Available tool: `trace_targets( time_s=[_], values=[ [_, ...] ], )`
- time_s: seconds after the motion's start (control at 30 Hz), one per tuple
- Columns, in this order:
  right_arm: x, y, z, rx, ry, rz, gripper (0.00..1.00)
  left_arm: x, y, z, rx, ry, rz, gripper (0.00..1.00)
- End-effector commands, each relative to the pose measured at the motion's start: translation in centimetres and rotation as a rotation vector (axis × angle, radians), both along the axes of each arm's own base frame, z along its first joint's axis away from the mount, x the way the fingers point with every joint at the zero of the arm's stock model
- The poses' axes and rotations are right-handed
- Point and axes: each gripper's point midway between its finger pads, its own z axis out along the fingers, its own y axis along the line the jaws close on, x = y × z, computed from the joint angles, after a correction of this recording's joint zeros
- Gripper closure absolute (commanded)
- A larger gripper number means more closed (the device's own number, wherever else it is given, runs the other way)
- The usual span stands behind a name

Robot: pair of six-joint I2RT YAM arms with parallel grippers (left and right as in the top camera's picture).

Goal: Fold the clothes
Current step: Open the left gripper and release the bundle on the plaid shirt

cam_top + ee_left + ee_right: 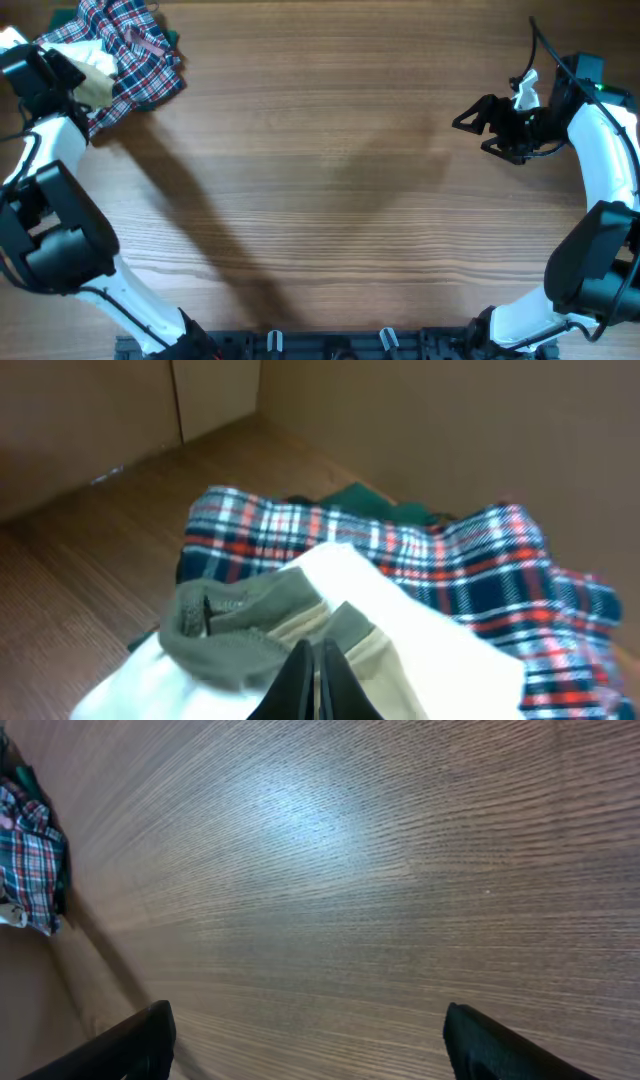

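Observation:
The clothes [97, 66], a soft white garment with tan parts and a grey-green collar [228, 626], lie on top of the plaid heap at the table's far left corner. In the left wrist view the white cloth [440, 655] fills the lower frame. My left gripper [318, 655] is shut, its black tips pinched into the tan fabric just below the collar; seen from overhead, the left gripper [72, 76] sits over the garment's left edge. My right gripper [478, 132] hovers open over bare wood at the far right, with nothing between its fingers [140, 1040].
The red-blue-white plaid heap [135, 55] spreads under and behind the garment; it also shows as plaid heap [470, 570] and plaid heap [30, 850]. A dark green cloth [360, 495] peeks from beneath it. A brown wall [450, 420] rises close behind the heap.

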Motion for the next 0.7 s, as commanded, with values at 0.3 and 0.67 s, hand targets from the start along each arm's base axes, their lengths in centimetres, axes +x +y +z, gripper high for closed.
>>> trace_targets(
  time_s=[0.3,0.67],
  values=[
    [0.1,0.0,1.2,-0.011,-0.023,-0.005,0.13,0.0,1.4,-11.9,0.07,0.179,-0.041,0.96],
    [0.0,0.0,1.2,-0.01,-0.018,-0.006,0.13,2.3,0.1,0.3,0.195,-0.057,-0.057,0.95]
  ],
)
